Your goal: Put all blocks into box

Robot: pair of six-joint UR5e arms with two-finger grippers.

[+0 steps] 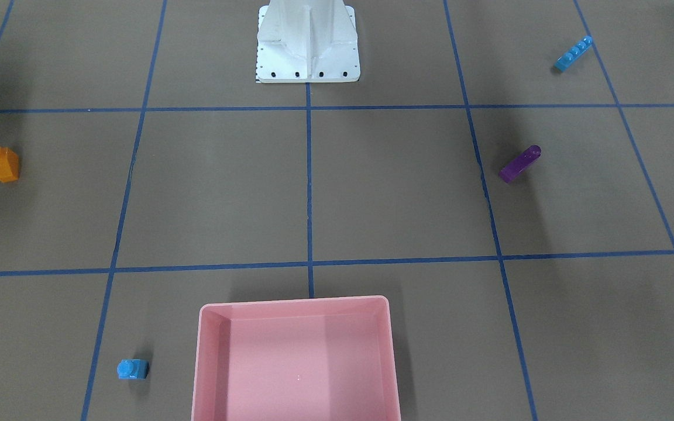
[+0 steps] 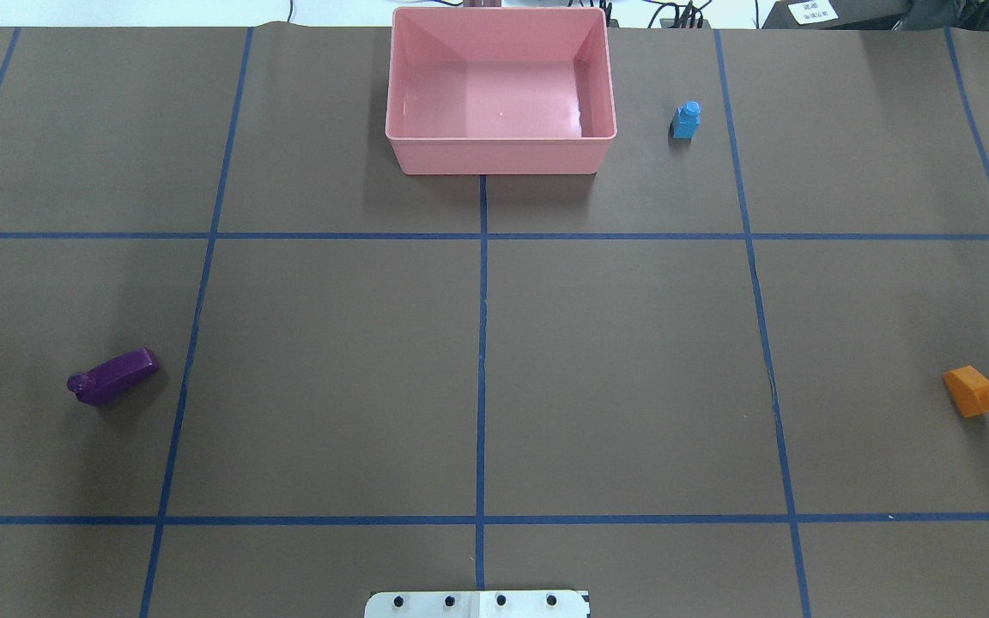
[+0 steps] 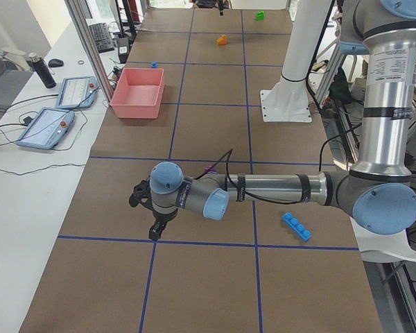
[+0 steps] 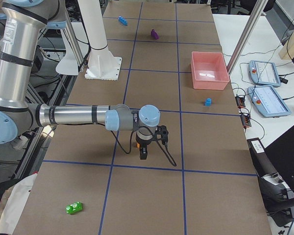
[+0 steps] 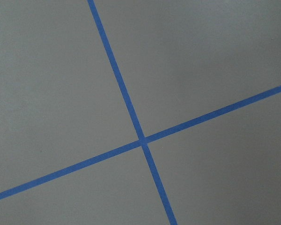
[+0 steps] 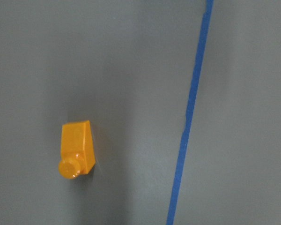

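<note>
The pink box (image 2: 501, 156) stands empty at the table's far edge from the robot; it also shows in the front view (image 1: 211, 362). The tiny blue cube (image 2: 686, 119) sits just beside it. The purple bar (image 2: 112, 377) lies on the robot's left side and the orange sloped brick (image 2: 973, 392) on its right. The long blue bar (image 1: 573, 54) lies near the robot's left. The green brick (image 4: 74, 208) lies far out on the right. The left gripper (image 3: 147, 218) hovers over a crossing of blue tape. The right gripper (image 4: 149, 144) hovers over the orange brick (image 6: 76, 154). I cannot tell whether either is open.
The white base plate (image 1: 308, 58) of the robot's pedestal stands at the table's middle near the robot. Blue tape lines (image 5: 141, 139) divide the brown tabletop into squares. Tablets (image 4: 267, 88) lie on a side table beyond the box.
</note>
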